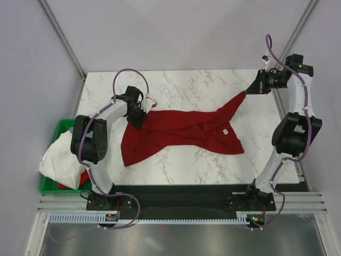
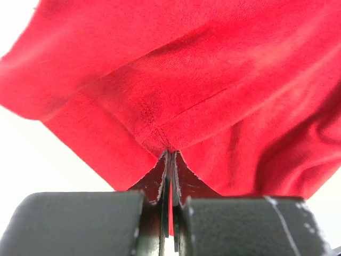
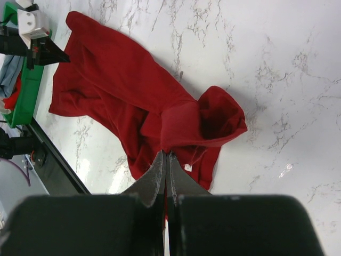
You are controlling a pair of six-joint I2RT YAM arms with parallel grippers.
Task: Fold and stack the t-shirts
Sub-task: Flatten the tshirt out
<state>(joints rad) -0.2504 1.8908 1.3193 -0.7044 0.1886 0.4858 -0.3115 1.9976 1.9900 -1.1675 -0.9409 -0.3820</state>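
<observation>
A large dark red t-shirt (image 1: 181, 130) lies stretched and crumpled across the middle of the marble table, its small white label (image 1: 225, 131) showing. My left gripper (image 1: 139, 114) is shut on the shirt's left corner; in the left wrist view (image 2: 169, 154) red cloth (image 2: 170, 80) is pinched between the jaws. My right gripper (image 1: 250, 90) is shut on the shirt's right corner and holds it lifted; the right wrist view (image 3: 166, 156) shows the shirt (image 3: 122, 96) hanging from the jaws. A white t-shirt (image 1: 61, 157) and other cloth lie in the bin.
A green plastic bin (image 1: 64, 126) stands off the table's left edge, holding white, grey and red cloth; it also shows in the right wrist view (image 3: 24, 90). Grey walls and frame rails surround the table (image 1: 186, 85). The black base rail runs along the near edge.
</observation>
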